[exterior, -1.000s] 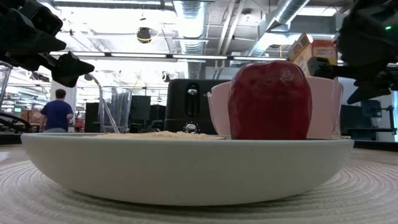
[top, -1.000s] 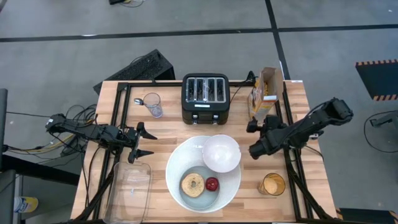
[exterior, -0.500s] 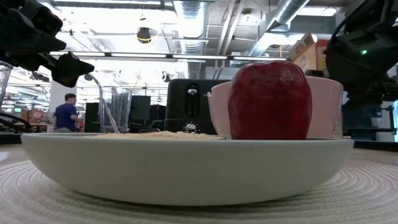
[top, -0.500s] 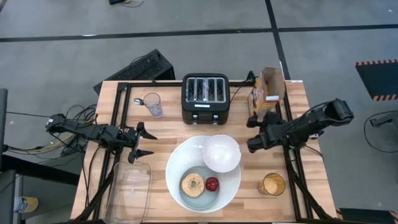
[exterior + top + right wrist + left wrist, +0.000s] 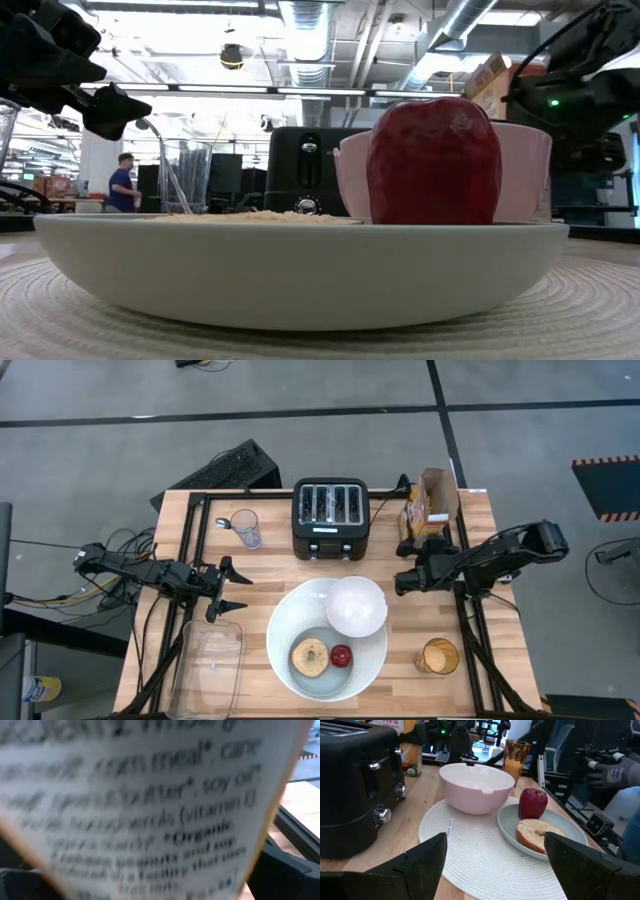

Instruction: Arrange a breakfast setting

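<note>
Landmark: I am taking the toaster (image 5: pixel 331 518) at the back middle of the bench (image 5: pixel 470 550) as my reference.
Plate: the large plate (image 5: pixel 283 650) is sitting on a round woven mat (image 5: pixel 470 865) in front of the toaster.
Bowl: the small pink bowl (image 5: pixel 356 606) is resting on the mat behind the plate, nearer to the toaster; I am seeing nothing in it.
Bagel half: the bagel half (image 5: pixel 309 657) is lying flat on the plate, farther from the toaster than the bowl.
Apple: the red apple (image 5: pixel 342 656) is standing just beside the bagel half on the plate.
Right hand: my right hand (image 5: pixel 405 574) is hovering to the toaster's right, close against the cereal box (image 5: pixel 430 503), whose printed side is filling the wrist view; its fingers are wide open.
Left hand: my left hand (image 5: pixel 236 589) is waiting to the toaster's left, fingers spread wide and gripping nothing.
Other things: a glass (image 5: pixel 246 528) with a spoon in it is standing left of the toaster.
</note>
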